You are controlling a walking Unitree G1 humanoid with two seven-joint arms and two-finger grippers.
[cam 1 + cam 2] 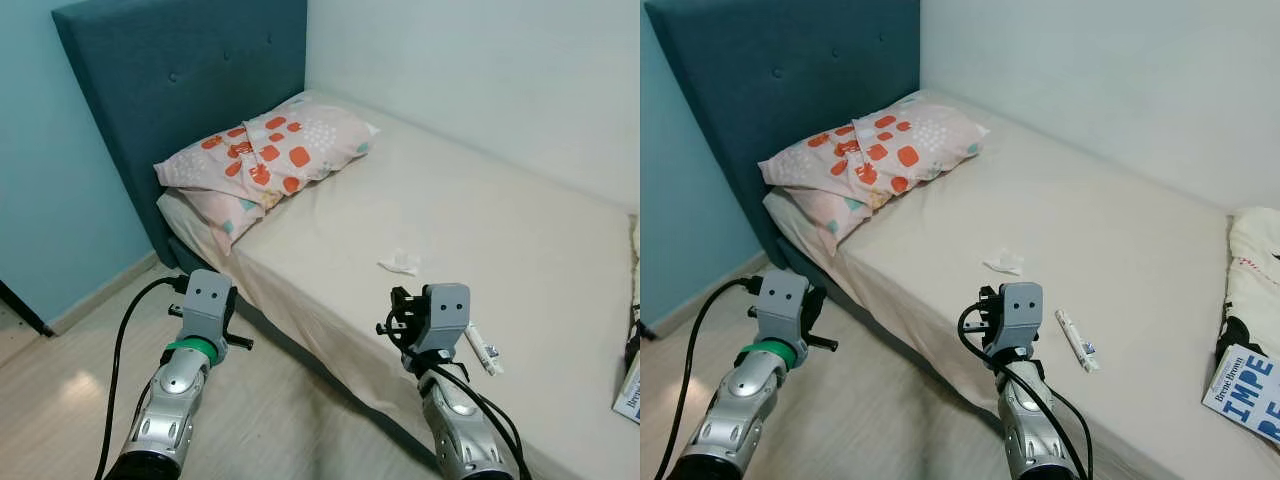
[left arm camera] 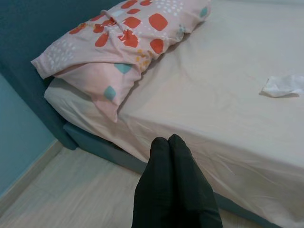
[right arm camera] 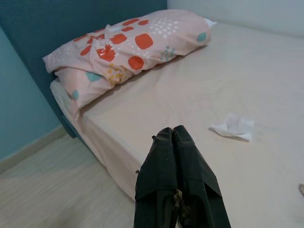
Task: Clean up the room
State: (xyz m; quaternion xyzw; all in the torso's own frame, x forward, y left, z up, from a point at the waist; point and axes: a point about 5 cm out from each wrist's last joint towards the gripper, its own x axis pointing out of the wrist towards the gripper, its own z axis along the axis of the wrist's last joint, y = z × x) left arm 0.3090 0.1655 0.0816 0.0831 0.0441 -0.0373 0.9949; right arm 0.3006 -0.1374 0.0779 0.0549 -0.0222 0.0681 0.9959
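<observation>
Left gripper point(image 2: 173, 142): raised over the pale wood floor point(image 1: 270, 410) just off the near edge of the bed point(image 1: 520, 260), its 2 black fingers pressed together with nothing between them.

Right gripper point(image 3: 172, 134): raised at the bed's near edge, over the overhang of the sheet, fingers likewise closed flat against each other and empty.

White tube point(image 1: 1077, 340): lying flat on the bed near its near edge, just beside the right gripper's wrist housing on the outer side (label print too small to read).

Printed booklet point(image 1: 1248, 391): blue block lettering on white, lying on the bed at its near right-hand part, partly cut off by the frame edge.

White garment point(image 1: 1258, 265): crumpled cloth with small red marks, on the bed just beyond the booklet, touching or overlapping it (which of the 2 cannot be told).

Crumpled tissue point(image 1: 399, 263): small white wad on the bare beige sheet, toward the bed's middle, beyond the right gripper and well apart from the tube.

1 pillow point(image 1: 270, 145): pink with orange squares, white dots and teal patches, at the head of the bed.

Headboard point(image 1: 190, 70): dark teal, button-tufted, upright behind the pillow.
</observation>
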